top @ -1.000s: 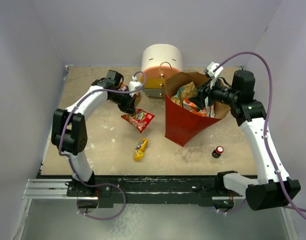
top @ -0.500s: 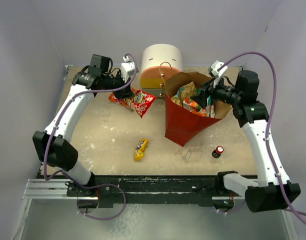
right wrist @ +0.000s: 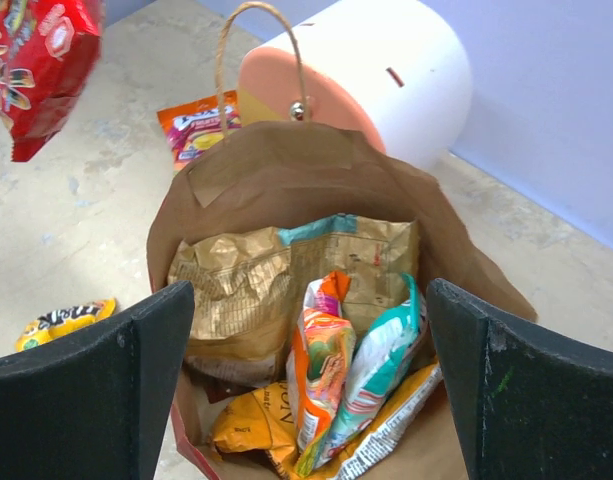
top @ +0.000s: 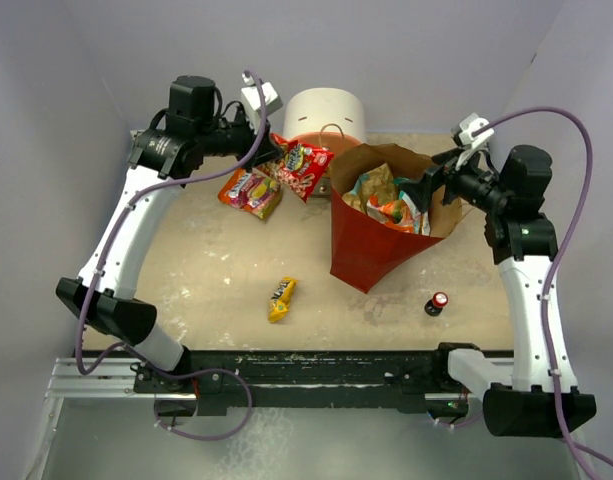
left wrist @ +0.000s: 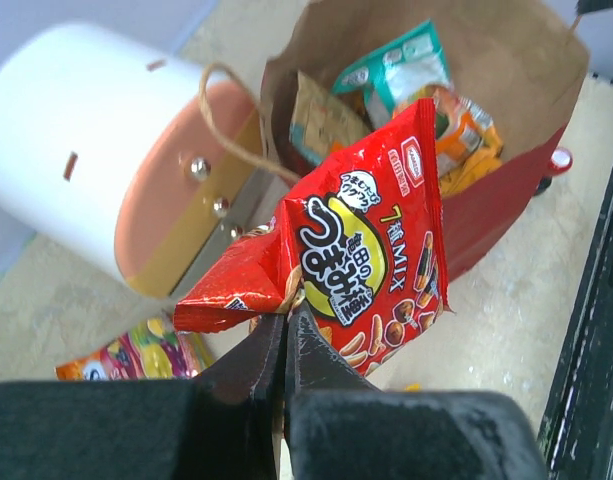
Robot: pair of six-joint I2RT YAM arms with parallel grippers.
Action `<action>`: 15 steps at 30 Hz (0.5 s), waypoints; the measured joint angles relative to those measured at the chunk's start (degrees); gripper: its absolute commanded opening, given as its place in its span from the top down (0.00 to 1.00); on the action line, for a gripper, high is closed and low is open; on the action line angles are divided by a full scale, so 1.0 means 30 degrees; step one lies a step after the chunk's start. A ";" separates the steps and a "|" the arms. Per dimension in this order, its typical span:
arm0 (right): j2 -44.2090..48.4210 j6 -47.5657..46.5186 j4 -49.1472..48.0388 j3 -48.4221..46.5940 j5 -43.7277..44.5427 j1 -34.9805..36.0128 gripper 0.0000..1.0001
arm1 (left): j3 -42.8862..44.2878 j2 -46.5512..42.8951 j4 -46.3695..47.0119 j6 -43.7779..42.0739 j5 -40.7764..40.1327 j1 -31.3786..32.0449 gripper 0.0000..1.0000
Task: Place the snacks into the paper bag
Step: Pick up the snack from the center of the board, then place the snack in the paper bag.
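Snacks lying loose: an orange flat foil packet (top: 251,190) on the table (top: 201,270) below the left claw (left wrist: 286,325), and a yellow wrapped bar (top: 281,298) nearer the arm bases. That claw is clamped on one corner of a red crinkly packet (left wrist: 371,255), whose long axis runs out from the fingertips toward the tall brown paper bag with red sides (top: 364,250), just to the claw's right. The right claw (top: 434,188) gapes wide and empty at the bag's far rim. The next move looks a short carry rightward.

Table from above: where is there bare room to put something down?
Bare: the wide patch between the orange packet, yellow bar and paper bag; also the near strip between bar and small bottle. Crowded: around the drawer unit.
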State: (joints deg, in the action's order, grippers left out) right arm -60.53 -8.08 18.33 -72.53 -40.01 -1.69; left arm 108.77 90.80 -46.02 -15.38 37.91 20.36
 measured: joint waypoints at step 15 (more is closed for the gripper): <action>0.1115 0.0707 -0.0364 0.0015 0.0867 -0.1625 0.00 | 0.6200 0.3738 0.1792 0.1989 -0.4277 0.4393 1.00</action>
State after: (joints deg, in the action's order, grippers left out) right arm -57.19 -5.96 17.23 -72.49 -37.41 -6.57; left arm 127.37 102.02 -40.64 -9.41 25.08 33.54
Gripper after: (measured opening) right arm 0.995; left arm 0.009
